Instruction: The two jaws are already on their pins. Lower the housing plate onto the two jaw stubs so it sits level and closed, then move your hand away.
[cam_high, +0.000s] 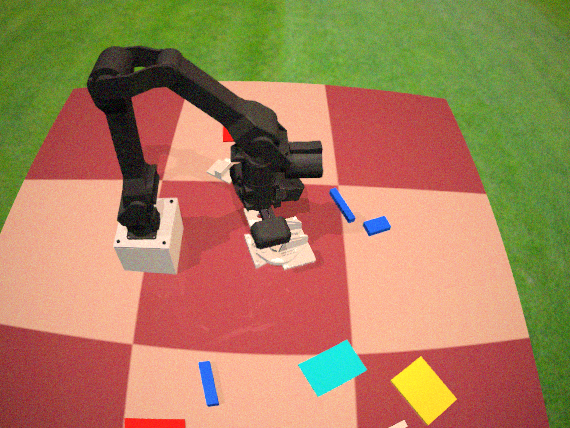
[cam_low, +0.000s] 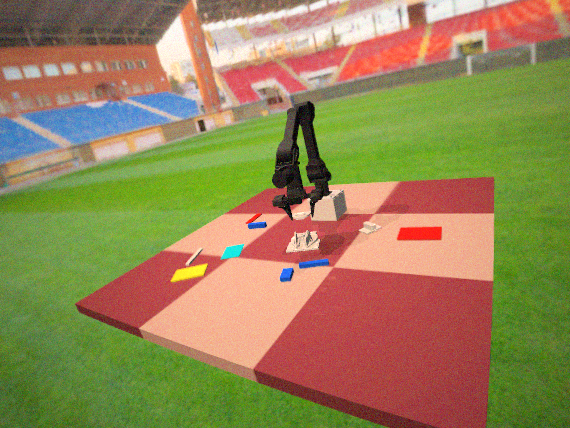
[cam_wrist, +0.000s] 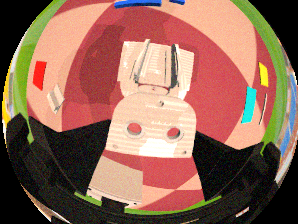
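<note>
White, flat housing plate with two round holes (cam_low: 301, 216) (cam_wrist: 153, 120) is gripped between the black fingers of the gripper (cam_low: 301, 214) (cam_wrist: 152, 129). It is held above the pale jaw assembly (cam_high: 300, 252) (cam_low: 303, 243) (cam_wrist: 159, 65), apart from it.

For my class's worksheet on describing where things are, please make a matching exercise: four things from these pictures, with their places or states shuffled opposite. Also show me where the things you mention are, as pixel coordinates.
1. white plate with two holes (cam_low: 301, 216) (cam_wrist: 154, 115)
2. white base with upright jaws (cam_low: 303, 247) (cam_wrist: 131, 55)
3. cyan card (cam_high: 332, 368) (cam_low: 232, 251) (cam_wrist: 248, 105)
4. claw (cam_low: 301, 217) (cam_wrist: 152, 129)

A. beside the yellow card (cam_high: 424, 390) (cam_low: 189, 273) (cam_wrist: 263, 74)
B. shut on something
C. held above the table (cam_high: 425, 280) (cam_low: 210, 320)
D. standing on a dark red square

Pairs: 1-C, 2-D, 3-A, 4-B
</note>
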